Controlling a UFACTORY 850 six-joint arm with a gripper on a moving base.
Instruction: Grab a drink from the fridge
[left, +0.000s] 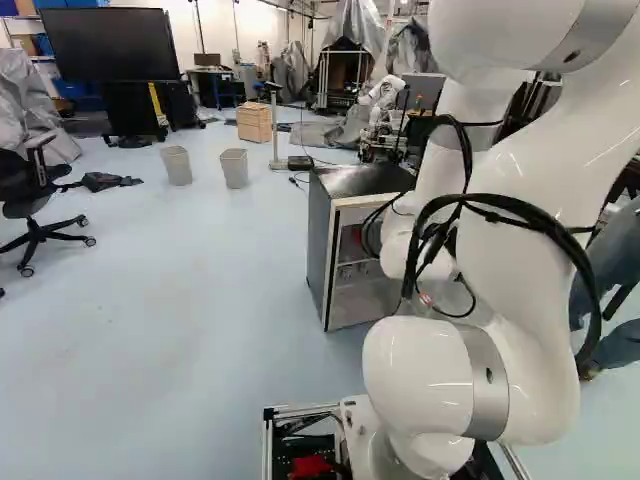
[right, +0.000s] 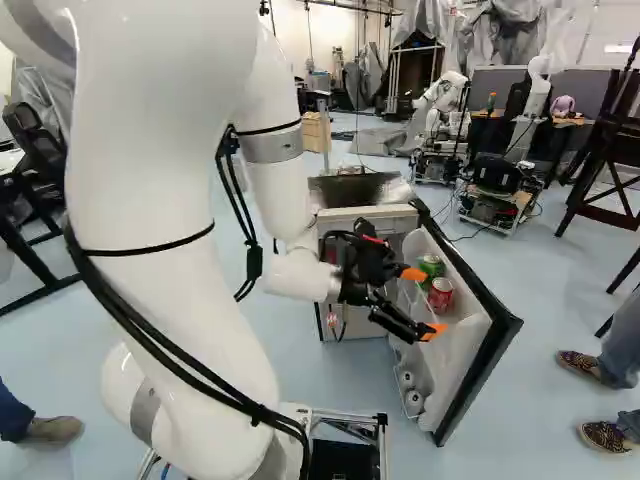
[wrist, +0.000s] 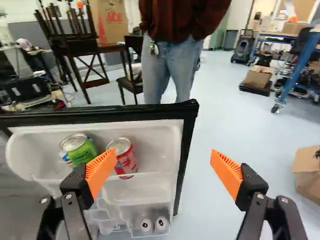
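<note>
Pale blue floor; on the open fridge door, green can beside red can, hand wide nearby.

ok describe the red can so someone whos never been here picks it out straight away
Find the low fridge with the dark top, then its open door with the white lining. On the door's upper shelf stand two cans side by side. It is the red can with the silver top, nearer the door's free edge than the green can.
</note>
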